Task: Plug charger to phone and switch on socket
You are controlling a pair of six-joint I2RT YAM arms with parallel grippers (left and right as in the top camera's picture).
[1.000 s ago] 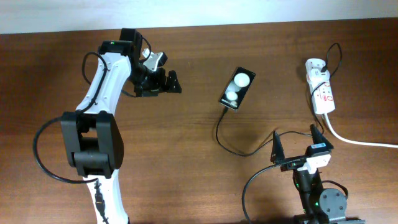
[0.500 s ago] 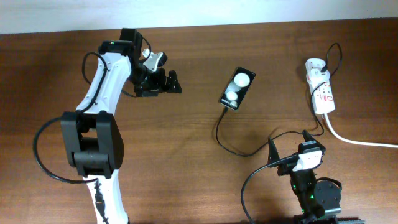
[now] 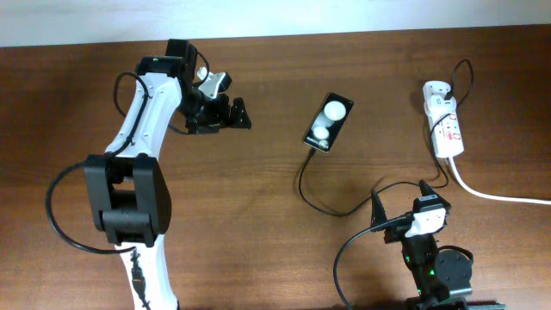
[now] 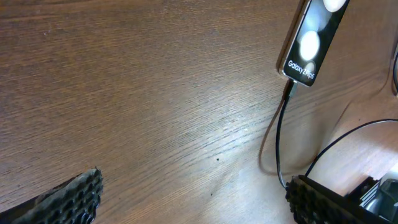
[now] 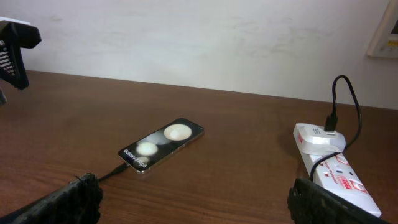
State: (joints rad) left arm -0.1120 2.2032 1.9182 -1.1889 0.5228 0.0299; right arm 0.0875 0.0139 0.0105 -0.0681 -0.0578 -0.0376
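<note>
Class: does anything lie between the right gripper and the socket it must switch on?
Only the charger, whose thin cable lies flat across the gap between the right gripper and the socket. Nothing else visible stands there.

**Two arms in black and white**

The left arm (image 3: pixel 140 116) has long white shells joined by chunky black blocks. A thin black cable (image 3: pixel 52 202) loops out beside it. A tiny green light (image 3: pixel 153 61) glows near its far end. A small silver piece (image 3: pixel 213 82) sits next to the black left gripper (image 3: pixel 241 114).

The right arm (image 3: pixel 449 271) is mostly black and round, with a green dot (image 3: pixel 428 274) and a white block (image 3: pixel 428 220) on it. The right gripper (image 3: pixel 401 203) has two pointy black fingers (image 3: pixel 378 211).

Up close, the finger pads (image 4: pixel 68 198) are black and covered in rows of little bumps.
</note>
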